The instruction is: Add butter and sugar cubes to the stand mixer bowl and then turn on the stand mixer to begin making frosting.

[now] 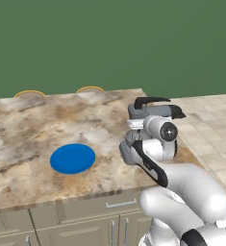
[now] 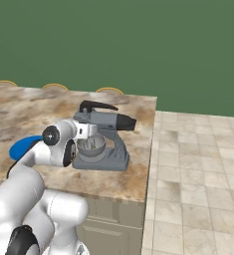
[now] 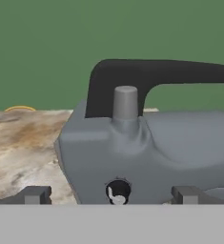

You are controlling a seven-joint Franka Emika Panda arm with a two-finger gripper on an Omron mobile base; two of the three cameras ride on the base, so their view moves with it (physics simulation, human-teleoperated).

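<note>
Stand mixer (image 2: 101, 139): grey body and base, black curved lever (image 3: 156, 76) across top of hand view, black rear cap at right end of head in right base view. Stand mixer bowl (image 2: 91, 145): grey metal. Plate (image 1: 72, 158), left-centre of left base view: solid blue. Counter (image 1: 28, 129): tan/brown marbled pattern w/ white veins. Wall (image 1: 109, 43), upper frame: flat dark green. Floor (image 2: 198, 169), right side: beige tiles. Cabinet fronts (image 1: 61, 221), bottom: grey-beige.

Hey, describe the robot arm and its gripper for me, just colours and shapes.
The arm is glossy white, built of thick rounded segments with black bands at the joints. Its wrist ends in a round white cap with a dark grey disc and a small hub in its middle. The gripper has two small, blocky, dark grey fingertips. No cables show.
</note>
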